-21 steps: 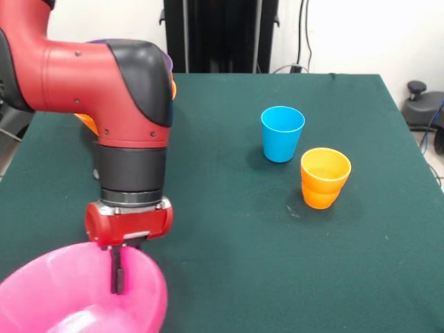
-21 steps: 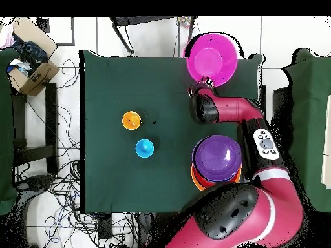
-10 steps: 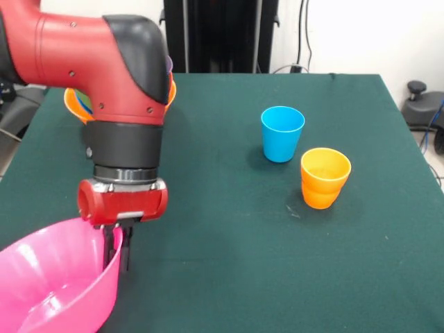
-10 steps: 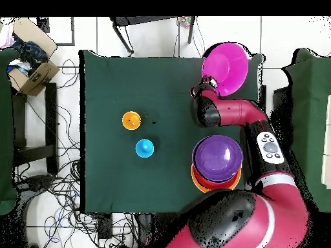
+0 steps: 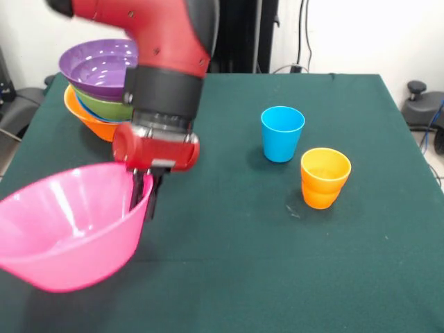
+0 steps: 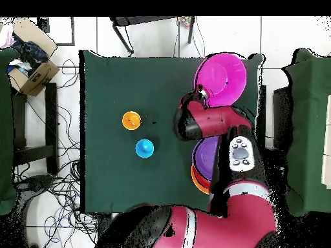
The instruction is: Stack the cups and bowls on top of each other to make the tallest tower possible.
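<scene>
The tool [image 5: 143,196] is clenched on the rim of the pink bowl [image 5: 69,225], one finger inside the wall and one outside, and holds the bowl tilted clear of the tabletop [image 5: 291,277]. The tower [image 5: 100,87] stands behind the arm: a purple bowl [image 5: 97,66] nested over a green one [image 5: 104,107] on the orange base bowl [image 5: 87,121]. For this step, carry the pink bowl high enough to clear the purple rim, level it, centre it over the tower, then lower it straight before releasing; a single-edge grip invites swing, so move slowly. The overhead view shows the arm's own links crossing above the tower, which probably constrains the approach. The blue cup [image 5: 282,133] and the orange cup [image 5: 325,177] stand well apart to the side, outside the likely path.
</scene>
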### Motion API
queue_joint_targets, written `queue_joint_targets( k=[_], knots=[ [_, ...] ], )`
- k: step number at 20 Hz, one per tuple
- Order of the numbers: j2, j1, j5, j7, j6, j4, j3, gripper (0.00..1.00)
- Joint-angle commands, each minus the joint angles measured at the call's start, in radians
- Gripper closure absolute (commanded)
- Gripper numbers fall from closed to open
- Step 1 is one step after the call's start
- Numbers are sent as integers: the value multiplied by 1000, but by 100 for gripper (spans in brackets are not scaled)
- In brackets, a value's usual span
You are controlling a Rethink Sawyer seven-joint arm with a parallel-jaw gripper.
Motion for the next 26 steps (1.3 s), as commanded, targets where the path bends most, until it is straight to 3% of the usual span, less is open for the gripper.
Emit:
queue_joint_targets(
  k=[1,11,16,26],
  knots=[
    [-135,65,-38,131,-2,50,-148,100],
    [-285,-43,-83,56,55,166,-24,100],
    [-392,-117,-84,16,87,273,58,100],
    [-418,-115,-110,19,101,322,63,100]
  ],
)
